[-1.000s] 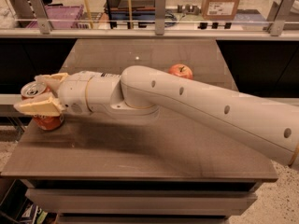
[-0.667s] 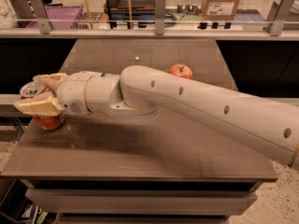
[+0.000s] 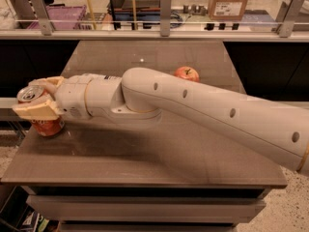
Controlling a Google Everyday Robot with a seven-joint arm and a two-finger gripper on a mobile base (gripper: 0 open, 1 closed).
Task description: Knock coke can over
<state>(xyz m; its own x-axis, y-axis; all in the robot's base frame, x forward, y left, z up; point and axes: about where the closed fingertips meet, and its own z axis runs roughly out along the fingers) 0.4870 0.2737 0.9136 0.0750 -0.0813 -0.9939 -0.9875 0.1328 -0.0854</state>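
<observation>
Gripper (image 3: 28, 97) at table's (image 3: 169, 170) left edge, jaws apparently clamped around coke can (image 3: 49, 126), apple (image 3: 186, 73) behind arm (image 3: 217, 111)

A single camera looks down across the table (image 3: 159, 163) from above its near edge, close in, facing the railing (image 3: 164, 13) beyond the table's far edge. The arm (image 3: 207, 108) enters from the table's right side; the gripper (image 3: 29, 98) sits at the table's left edge, by the coke can (image 3: 48, 127).
</observation>
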